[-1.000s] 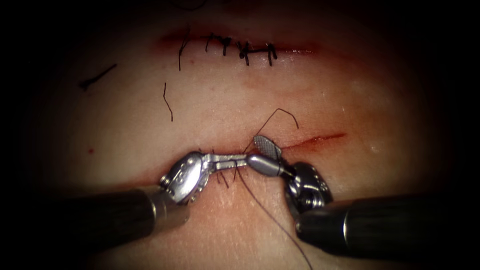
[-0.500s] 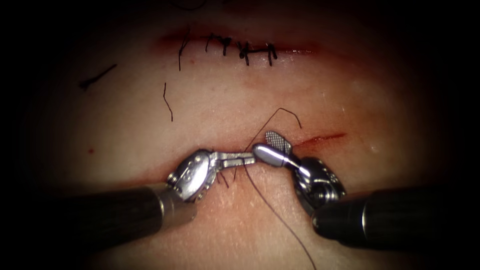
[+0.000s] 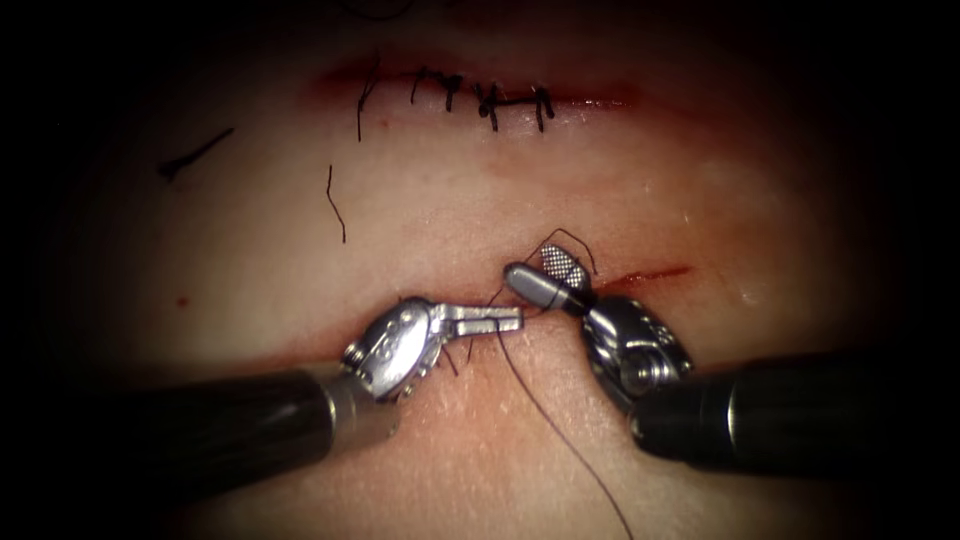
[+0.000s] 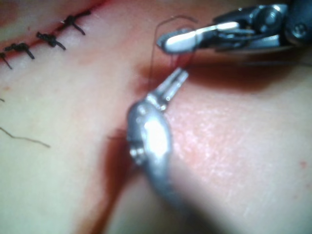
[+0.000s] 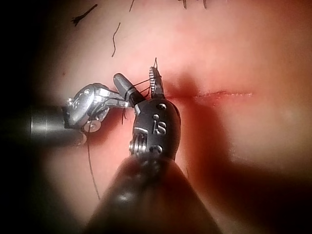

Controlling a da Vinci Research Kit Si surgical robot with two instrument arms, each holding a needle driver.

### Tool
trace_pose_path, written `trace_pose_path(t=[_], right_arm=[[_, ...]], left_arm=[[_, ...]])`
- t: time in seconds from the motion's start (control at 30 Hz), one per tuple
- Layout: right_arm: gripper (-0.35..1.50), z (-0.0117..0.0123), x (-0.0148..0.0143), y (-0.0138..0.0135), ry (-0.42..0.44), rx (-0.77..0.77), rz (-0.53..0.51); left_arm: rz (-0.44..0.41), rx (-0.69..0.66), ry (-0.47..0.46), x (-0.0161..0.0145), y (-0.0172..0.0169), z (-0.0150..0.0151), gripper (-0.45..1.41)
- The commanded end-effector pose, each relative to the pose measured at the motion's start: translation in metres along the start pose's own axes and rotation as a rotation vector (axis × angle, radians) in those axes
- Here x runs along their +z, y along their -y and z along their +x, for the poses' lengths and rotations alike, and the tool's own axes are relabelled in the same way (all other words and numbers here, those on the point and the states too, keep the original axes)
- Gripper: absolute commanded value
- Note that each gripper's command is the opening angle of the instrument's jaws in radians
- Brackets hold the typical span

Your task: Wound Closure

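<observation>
The left tool (image 3: 505, 320) is seen lying along the open cut (image 3: 640, 277) in the tissue (image 3: 600, 180), its jaws pressed together at the thread (image 3: 545, 415) where it leaves the cut; whether the thread is actually pinched cannot be told. The right tool (image 3: 545, 274) is held just beyond it with jaws spread, a loop of thread arched over the upper jaw. No needle can be made out. A stitched cut (image 3: 480, 98) and loose thread ends (image 3: 335, 203) lie farther up the tissue.
</observation>
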Motion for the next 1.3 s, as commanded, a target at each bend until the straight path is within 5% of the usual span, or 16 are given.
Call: trace_pose_path(t=[0.03, 0.4, 1.07, 1.13, 1.17, 1.3], right_arm=[[0.78, -0.0009, 0.0009, -0.0007, 0.0, 0.0, -0.004], [0.78, -0.0024, 0.0035, -0.0022, 0.023, -0.017, -0.02], [0.69, 0.0008, 0.0018, 0.0004, -0.005, -0.042, -0.002], [0.19, 0.0007, 0.0017, 0.0004, -0.003, -0.054, 0.016], [-0.35, 0.0003, 0.0017, 0.0005, 0.002, -0.093, 0.02], [-0.35, -0.0001, 0.0016, 0.0004, 0.001, -0.185, 0.012]], left_arm=[[-0.001, -0.003, -0.001, 0.0003, -0.0001, -0.0009, -0.45], [-0.006, -0.004, -0.003, 0.0002, -0.0002, -0.0009, -0.45], [-0.013, -0.004, -0.003, 0.0001, -0.0005, -0.001, -0.45], [-0.013, -0.004, -0.003, 0.0, -0.0005, -0.001, -0.45], [-0.017, -0.004, -0.005, -0.0001, -0.0005, -0.001, -0.45], [-0.016, -0.005, -0.003, -0.0004, -0.0007, -0.0009, -0.45]])
